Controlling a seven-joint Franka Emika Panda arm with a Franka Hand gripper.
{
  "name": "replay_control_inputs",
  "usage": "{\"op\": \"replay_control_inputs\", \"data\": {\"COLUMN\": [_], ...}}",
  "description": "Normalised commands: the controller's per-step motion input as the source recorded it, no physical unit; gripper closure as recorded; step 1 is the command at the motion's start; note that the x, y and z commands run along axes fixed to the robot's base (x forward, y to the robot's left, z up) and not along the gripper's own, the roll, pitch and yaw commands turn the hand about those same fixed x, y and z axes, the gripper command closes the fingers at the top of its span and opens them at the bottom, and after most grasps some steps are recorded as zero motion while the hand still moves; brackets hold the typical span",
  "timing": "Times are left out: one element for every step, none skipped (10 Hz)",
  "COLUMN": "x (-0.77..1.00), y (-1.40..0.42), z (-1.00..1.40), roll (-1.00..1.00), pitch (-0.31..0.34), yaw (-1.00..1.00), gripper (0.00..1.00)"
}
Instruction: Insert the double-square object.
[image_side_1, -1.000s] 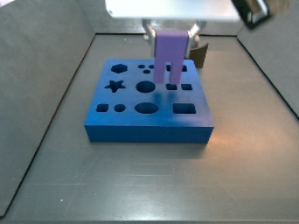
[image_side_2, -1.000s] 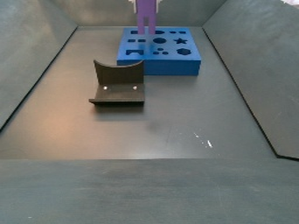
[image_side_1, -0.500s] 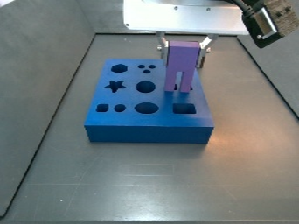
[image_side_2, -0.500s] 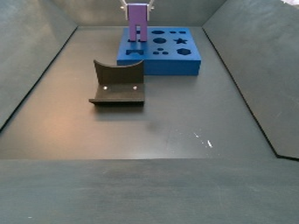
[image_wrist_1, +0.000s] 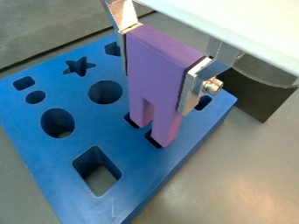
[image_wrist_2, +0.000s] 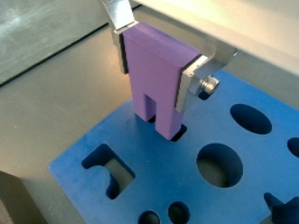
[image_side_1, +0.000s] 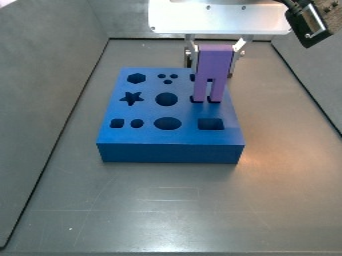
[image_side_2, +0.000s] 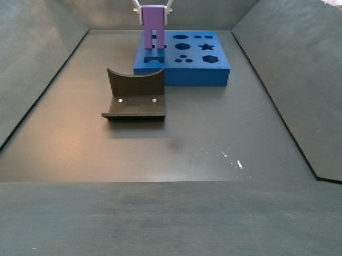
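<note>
My gripper (image_wrist_1: 159, 59) is shut on the purple double-square object (image_wrist_1: 156, 83), held upright over the blue block with shape holes (image_wrist_1: 70, 114). In both wrist views its two square legs reach down close to two small square holes at the block's edge (image_wrist_2: 163, 131). The silver fingers (image_wrist_2: 191, 80) clamp its upper part from both sides. In the side views the object (image_side_1: 210, 76) (image_side_2: 154, 35) stands on the blue block (image_side_1: 154, 135) (image_side_2: 201, 60), with the gripper (image_side_1: 214, 50) above it.
The dark brown curved piece (image_side_2: 134, 97) lies on the grey floor apart from the blue block. A dark object (image_wrist_1: 267, 92) sits beside the block in a wrist view. Grey walls enclose the floor.
The gripper has carried the purple object down and slightly sideways; its legs have gone from hanging above the block to being close to the two square holes.
</note>
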Motion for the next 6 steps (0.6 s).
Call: {"op": "replay_control_inputs", "data": {"x": [0.0,0.0,-0.07,-0.08,-0.01,0.0], "y": [0.0,0.0,-0.06,-0.14,-0.09,0.0], "z": [-0.09,-0.04,-0.11,-0.07,-0.19,-0.36], "roll": [-0.03,0.0,-0.01,-0.01,0.0,0.0], "pitch": [-0.02,0.0,-0.01,-0.01,-0.01,0.0], "yaw": [0.0,0.0,0.0,0.0,0.01,0.03], "gripper": [1.0,1.0,1.0,1.0,1.0,1.0]}}
